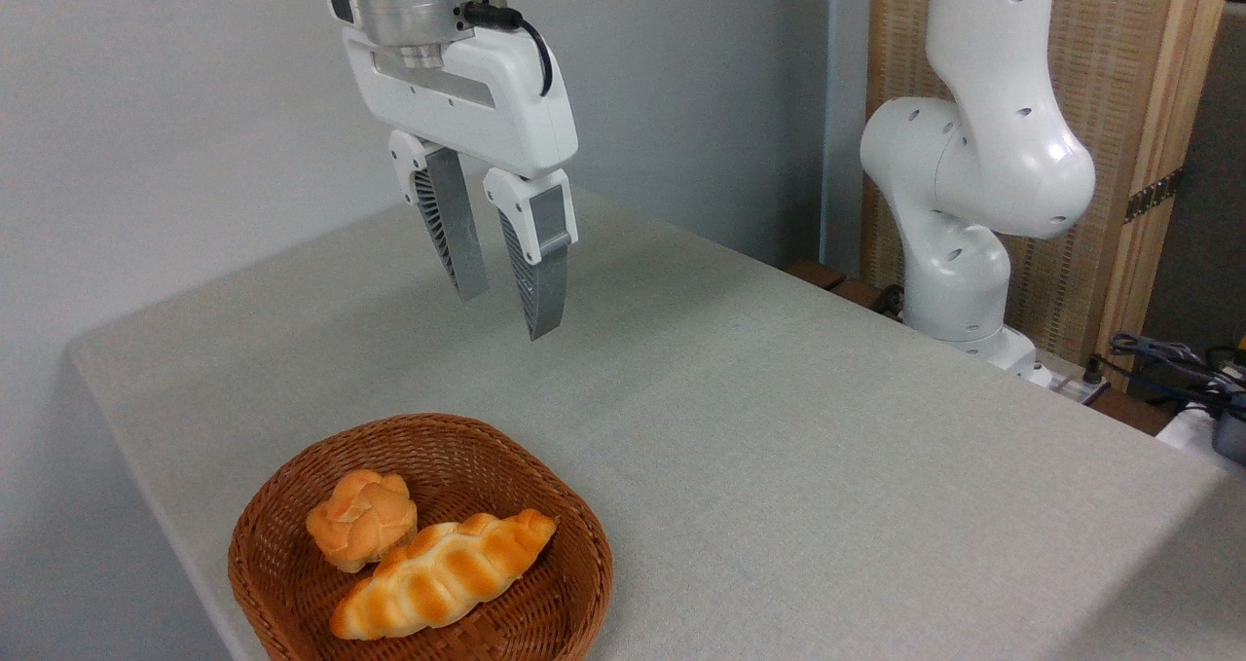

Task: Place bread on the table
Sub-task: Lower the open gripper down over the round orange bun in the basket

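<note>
**Bun and braided loaf in the basket, gripper parted above the table**

A round brown wicker basket sits at the near left edge of the table. Inside it lies the bread, a small knotted golden bun, towards the basket's left side. A longer braided loaf lies just beside it, touching the bun's lower right flank and reaching towards the basket's right rim.

The gripper hangs in the air behind the basket, well apart from it. Its two ribbed grey fingers point down with a wide gap between them, holding nothing.

The robot arm's white base stands at the far right table edge, with cables beyond.
</note>
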